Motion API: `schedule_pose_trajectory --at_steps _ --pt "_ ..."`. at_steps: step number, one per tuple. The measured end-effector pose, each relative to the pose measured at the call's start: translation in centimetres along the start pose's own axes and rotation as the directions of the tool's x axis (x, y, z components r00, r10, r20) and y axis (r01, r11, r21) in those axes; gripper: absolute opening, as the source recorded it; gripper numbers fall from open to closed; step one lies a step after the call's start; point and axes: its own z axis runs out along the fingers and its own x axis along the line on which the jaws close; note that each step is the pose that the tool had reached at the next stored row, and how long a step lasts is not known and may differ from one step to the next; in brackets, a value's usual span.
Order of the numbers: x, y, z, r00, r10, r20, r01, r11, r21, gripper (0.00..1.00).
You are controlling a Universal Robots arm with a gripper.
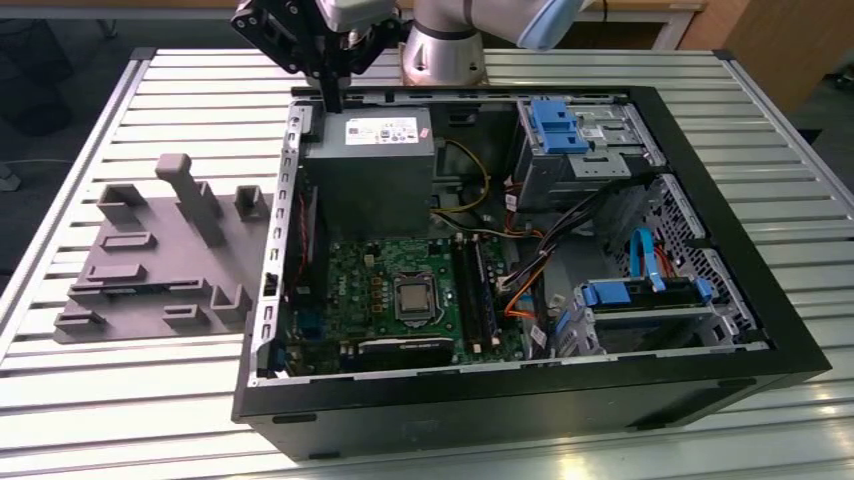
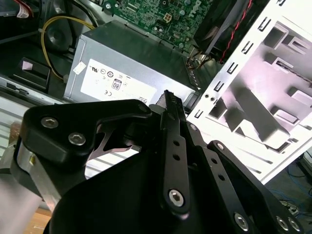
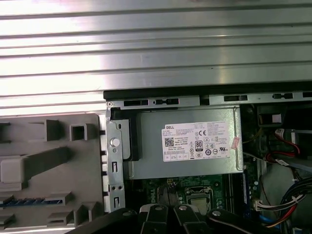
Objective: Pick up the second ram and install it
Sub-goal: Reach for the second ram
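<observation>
Nearest in the exterior view, the open computer case (image 1: 534, 395) lies on the slatted table, with a gray tray (image 1: 147, 265) just beside it on that view's left. In the first wrist view, a bluish strip in one tray groove looks like the memory stick (image 3: 24, 201), not yet lifted. Further in are the motherboard's long black slots (image 1: 477, 285), and beyond them the power supply (image 1: 367, 175). Farthest, the gripper (image 1: 330, 95) hangs over the case's far rim, drawn narrow with nothing visible in its grasp, well apart from the stick. A good pick likely means spreading wide, squaring to the stick's length, gripping mid-length and lifting straight.
</observation>
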Motion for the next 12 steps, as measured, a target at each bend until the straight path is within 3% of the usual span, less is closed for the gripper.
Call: schedule_pose_trajectory --at_steps 12 --pt "0.68 -0.05 -0.01 1.0000 0.000 0.0000 0.000 1.0000 0.0000 0.13"
